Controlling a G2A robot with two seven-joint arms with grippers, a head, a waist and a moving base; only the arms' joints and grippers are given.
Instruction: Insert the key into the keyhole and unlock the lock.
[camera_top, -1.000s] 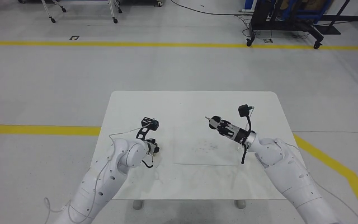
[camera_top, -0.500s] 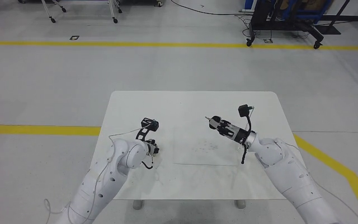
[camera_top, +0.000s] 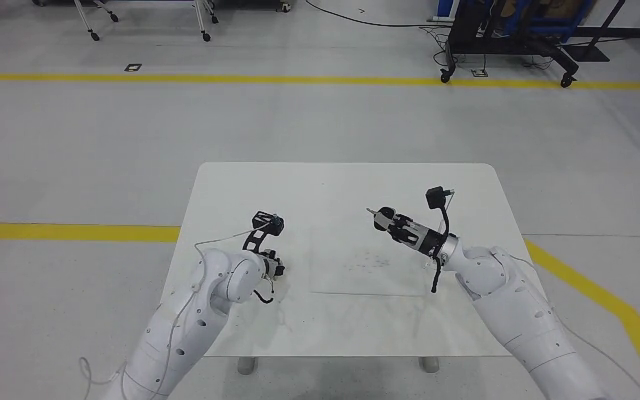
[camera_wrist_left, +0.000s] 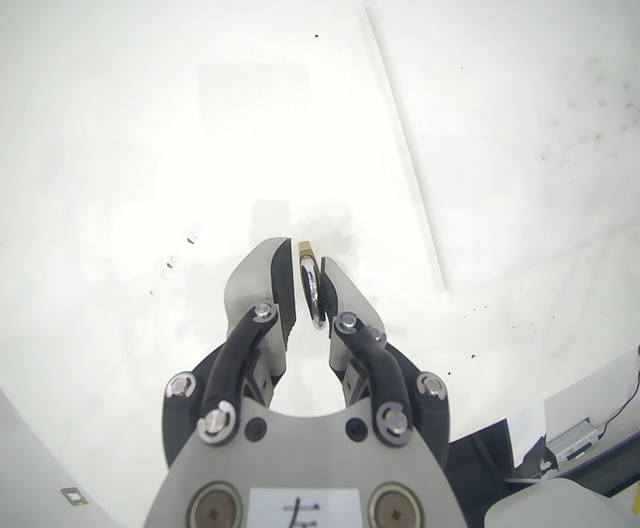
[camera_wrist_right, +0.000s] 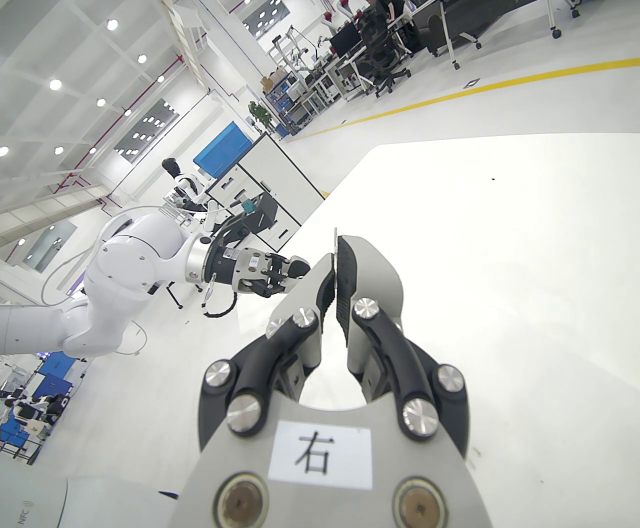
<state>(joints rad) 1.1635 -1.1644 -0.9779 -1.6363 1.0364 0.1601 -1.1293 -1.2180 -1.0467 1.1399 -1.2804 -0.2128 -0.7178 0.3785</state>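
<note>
We noted the left hand (camera_wrist_left: 305, 256) slightly open around a brass padlock (camera_wrist_left: 310, 295), low over the worktop (camera_top: 340, 190), inside its left edge. The right hand (camera_wrist_right: 336, 262) pinched the key (camera_wrist_right: 335, 239), its blade jutting past the fingertips. The hands were well apart, with a wide stretch of worktop between them.

One lock (camera_wrist_left: 311, 290) sits inside the left pincer (camera_wrist_left: 305, 251), one key (camera_wrist_right: 334, 234) inside the right pincer (camera_wrist_right: 336, 249), both above one table (camera_top: 340, 185).
</note>
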